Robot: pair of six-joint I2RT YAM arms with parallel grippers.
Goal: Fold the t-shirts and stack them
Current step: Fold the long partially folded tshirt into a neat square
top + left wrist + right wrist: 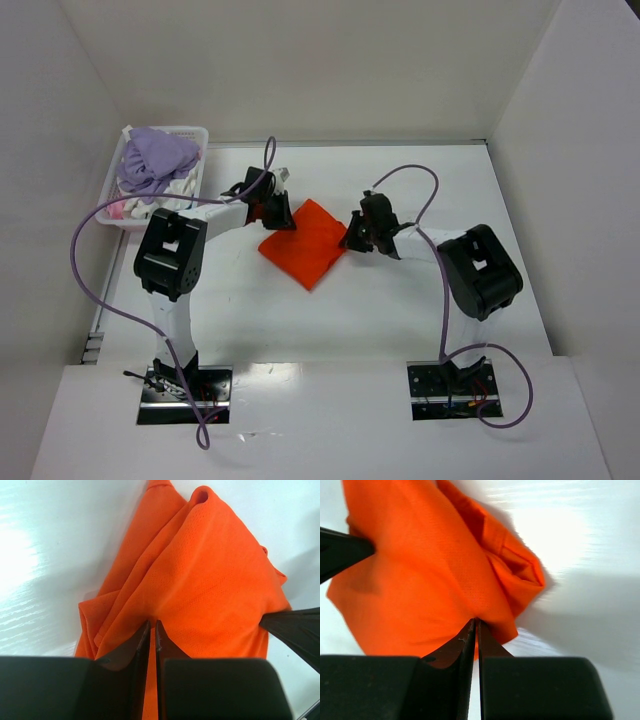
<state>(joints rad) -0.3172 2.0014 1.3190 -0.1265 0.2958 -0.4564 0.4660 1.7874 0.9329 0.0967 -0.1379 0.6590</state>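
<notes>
left gripper [278, 213] and right gripper [355, 235] each clench an opposite edge of the folded orange t-shirt [305, 243] at mid-table; you keep both edges low at the table as you start to let go.

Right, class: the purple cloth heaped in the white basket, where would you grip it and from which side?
Pinch the top bunched fold of the purple cloth, coming straight down from above. It mounds above the basket, whose walls block a sideways approach, and its crumpled ridges should pinch easily.
</notes>
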